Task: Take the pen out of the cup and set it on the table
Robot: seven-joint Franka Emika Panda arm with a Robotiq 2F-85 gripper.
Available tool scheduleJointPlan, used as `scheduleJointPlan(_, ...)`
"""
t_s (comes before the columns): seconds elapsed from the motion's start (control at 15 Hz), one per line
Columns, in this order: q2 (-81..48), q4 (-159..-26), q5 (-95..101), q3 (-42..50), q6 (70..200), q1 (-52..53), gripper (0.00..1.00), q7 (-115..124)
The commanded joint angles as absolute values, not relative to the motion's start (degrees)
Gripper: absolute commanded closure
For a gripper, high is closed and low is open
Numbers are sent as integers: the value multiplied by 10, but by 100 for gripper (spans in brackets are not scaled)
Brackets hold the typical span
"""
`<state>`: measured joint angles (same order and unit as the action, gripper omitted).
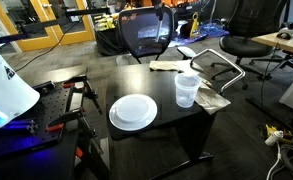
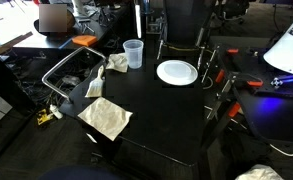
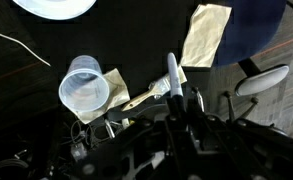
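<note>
One pen (image 3: 172,72) looked pinched in the gripper (image 3: 178,100), outside the one cup (image 3: 84,90); the table (image 1: 161,128) also held one white plate (image 1: 133,111) and two paper napkins (image 2: 106,118)

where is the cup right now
In both exterior views the cup stands on the black table, between the white plate and a crumpled napkin.

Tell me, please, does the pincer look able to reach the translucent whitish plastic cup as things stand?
Probably yes. The translucent whitish plastic cup stands upright near the black table's edge, apart from the round white plate, with nothing over its open mouth. The pincer hangs back from it.
</note>
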<state>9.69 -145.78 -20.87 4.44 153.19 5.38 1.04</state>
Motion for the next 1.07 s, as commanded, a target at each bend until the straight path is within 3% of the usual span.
scheduleJointPlan(0.0, 101, -1473, -230, 22, 1506, 65, 96, -24)
scheduleJointPlan(1.0, -85, -1439, -64, -72, 1498, 91, 96, 127)
